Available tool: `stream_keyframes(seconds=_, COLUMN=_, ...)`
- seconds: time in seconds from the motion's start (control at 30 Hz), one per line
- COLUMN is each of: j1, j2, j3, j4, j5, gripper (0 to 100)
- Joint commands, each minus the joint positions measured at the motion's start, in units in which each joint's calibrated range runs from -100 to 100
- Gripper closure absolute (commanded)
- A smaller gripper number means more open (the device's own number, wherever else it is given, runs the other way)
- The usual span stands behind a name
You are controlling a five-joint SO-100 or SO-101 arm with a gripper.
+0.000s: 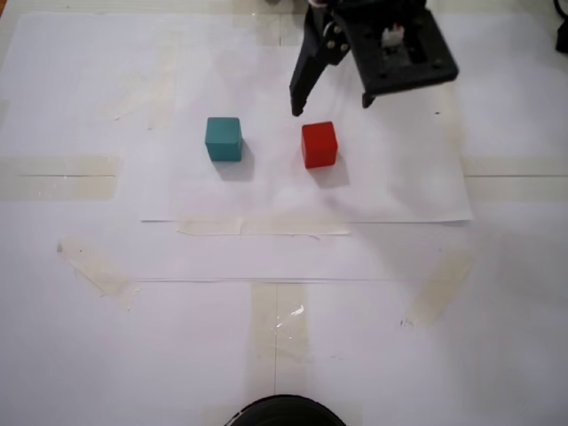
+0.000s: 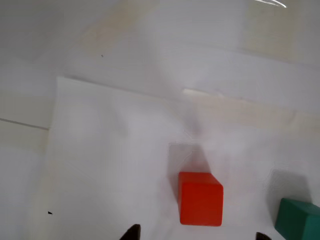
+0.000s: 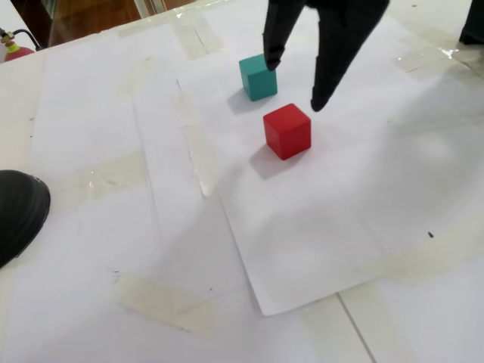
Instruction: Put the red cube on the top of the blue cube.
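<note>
Red cube (image 1: pixel 319 145) on the papered desk (image 1: pixel 373 293), jaws spread wide and empty, hovering above it with tips either side, blue cube (image 1: pixel 224 138) resting apart, left in a fixed view

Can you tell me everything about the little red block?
The red block is a small plain cube, matte and solid-looking, with sharp edges. It sits flat on the white paper, apart from the blue block. Nothing touches it. The robot's open black hand hovers just above and behind it in a fixed view.
</note>
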Motion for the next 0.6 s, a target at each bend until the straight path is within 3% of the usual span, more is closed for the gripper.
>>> stream_keyframes(seconds=0.0, j1=0.00, j2=-0.13, j3=1.30, j4=-2.69, j5=-0.39, gripper=66)
stream_keyframes(seconds=0.57, j1=3.41, j2=6.30, j3=3.03, j4=-7.33, j5=1.56, gripper=66)
